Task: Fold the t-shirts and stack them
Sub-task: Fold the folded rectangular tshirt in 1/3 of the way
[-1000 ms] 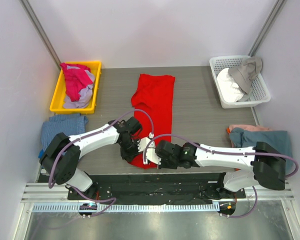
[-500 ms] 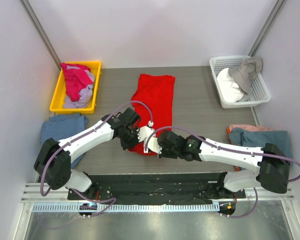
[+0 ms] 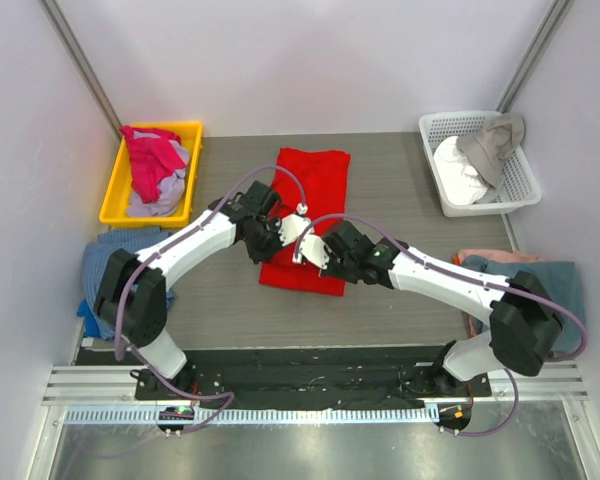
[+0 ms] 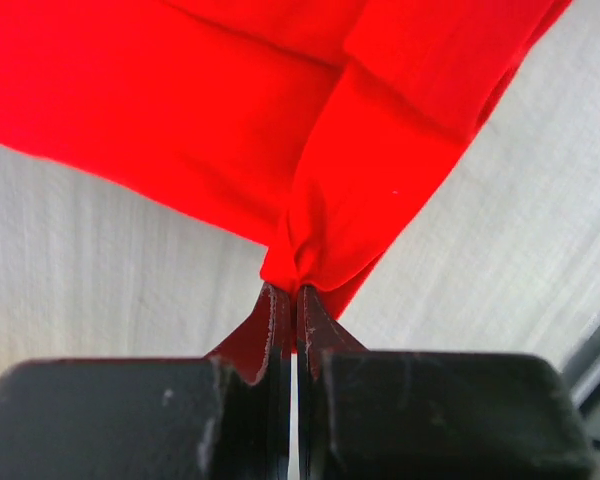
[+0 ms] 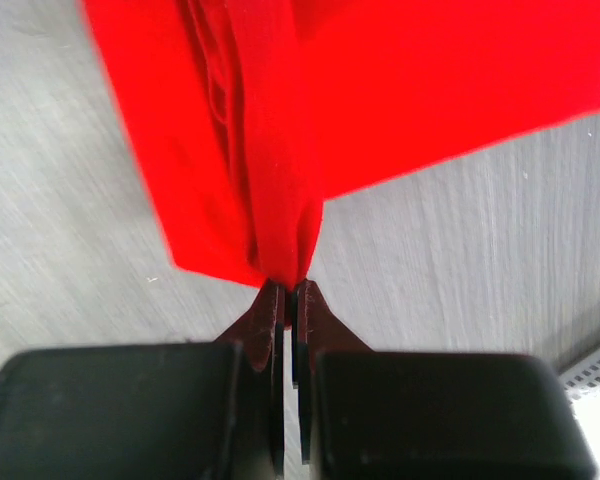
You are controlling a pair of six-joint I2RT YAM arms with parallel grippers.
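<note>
A bright red t-shirt (image 3: 315, 185) lies lengthways on the grey table, its near end folded up over itself. My left gripper (image 3: 280, 232) is shut on the shirt's near hem; the left wrist view shows the red cloth (image 4: 360, 200) bunched between the closed jaws. My right gripper (image 3: 308, 250) is shut on the same hem just beside it; the right wrist view shows the cloth (image 5: 280, 150) pinched there too. Both grippers hold the hem lifted over the shirt's middle. Pink and lavender shirts (image 3: 152, 165) lie in the yellow bin (image 3: 187, 135).
A white basket (image 3: 520, 185) at the back right holds pale cloths. A blue cloth (image 3: 105, 255) lies at the left edge, and teal and pink cloths (image 3: 555, 275) at the right edge. Walls close in on both sides.
Both grippers have carried the shirt's near hem away from the table's near edge toward the far side, doubling the lower part over the shirt's middle.
</note>
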